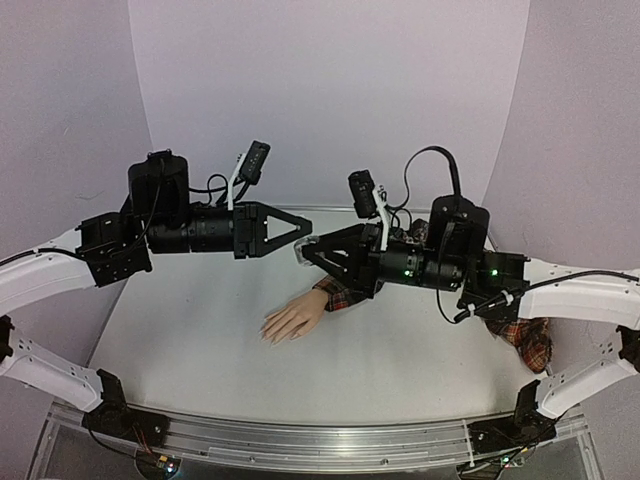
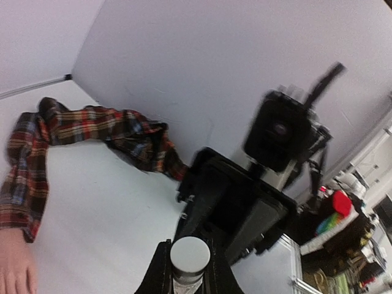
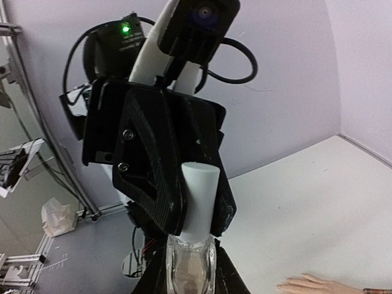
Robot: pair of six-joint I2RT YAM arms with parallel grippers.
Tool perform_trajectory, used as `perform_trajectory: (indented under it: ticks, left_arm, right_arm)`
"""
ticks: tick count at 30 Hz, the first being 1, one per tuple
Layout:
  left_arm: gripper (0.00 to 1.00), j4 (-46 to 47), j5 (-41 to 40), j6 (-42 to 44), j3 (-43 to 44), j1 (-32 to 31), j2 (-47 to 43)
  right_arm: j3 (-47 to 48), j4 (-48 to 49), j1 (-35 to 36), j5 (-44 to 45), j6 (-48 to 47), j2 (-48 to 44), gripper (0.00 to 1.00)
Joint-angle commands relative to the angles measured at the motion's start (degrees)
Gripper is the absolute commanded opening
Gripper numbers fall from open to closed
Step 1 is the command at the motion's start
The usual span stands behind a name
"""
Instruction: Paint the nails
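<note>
Right gripper (image 3: 190, 260) grasping clear bottle (image 3: 190, 278), left gripper (image 2: 190, 260) clenched on its white cap (image 3: 199, 202), raised above table (image 1: 200, 335), hand (image 1: 295, 318) below, right arm hiding most of sleeve (image 1: 340, 293)

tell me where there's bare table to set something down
Bare: the table left of the mannequin hand, and the front strip between hand and near rail. Crowded: right side, where the plaid sleeve lies, and centre, where left gripper and right gripper meet on the clear bottle.
</note>
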Motion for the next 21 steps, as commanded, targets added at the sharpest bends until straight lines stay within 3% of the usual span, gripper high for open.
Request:
perform_trajectory:
  ticks: [1,2,4,7,12,14,16,18,21]
  left_arm:
    - [0.0,-12.4,-18.8,-5.9,8.0,-0.5,2.8]
    - [0.0,-15.0,-23.6,-7.6,9.2,-0.6,4.1]
    - [0.0,-16.0,-25.8,-8.7,10.9,-0.8,5.8]
    - [0.0,-14.5,-25.6,-9.2,11.2,-1.2,7.1]
    - [0.0,-12.8,-22.9,-9.5,10.0,-1.3,6.9]
    - [0.11,-10.1,-20.4,-8.1,8.0,-1.3,5.5]
    - [0.38,-7.2,-16.7,-6.6,6.0,-1.2,3.2]
    - [0.56,-4.7,-14.2,-5.3,4.1,-1.2,1.0]
    - [0.71,-1.6,-10.8,-4.3,1.5,-1.0,-2.0]
  right_arm:
    - [9.1,-1.8,10.6,52.3,-20.9,5.7,0.0]
    - [11.1,-0.9,12.3,63.6,-24.3,9.7,0.0]
    - [15.3,0.1,13.1,72.0,-28.5,14.4,0.0]
    - [18.0,1.1,13.6,73.6,-30.3,17.5,0.0]
    - [17.5,1.1,13.6,68.8,-29.6,16.4,0.0]
    - [14.5,1.2,13.6,63.8,-28.6,14.1,0.0]
    - [11.0,1.4,13.3,54.8,-26.8,10.9,0.0]
    - [6.9,1.4,12.6,43.9,-25.3,6.9,0.0]
    - [2.0,0.3,10.0,27.0,-21.4,0.9,0.0]
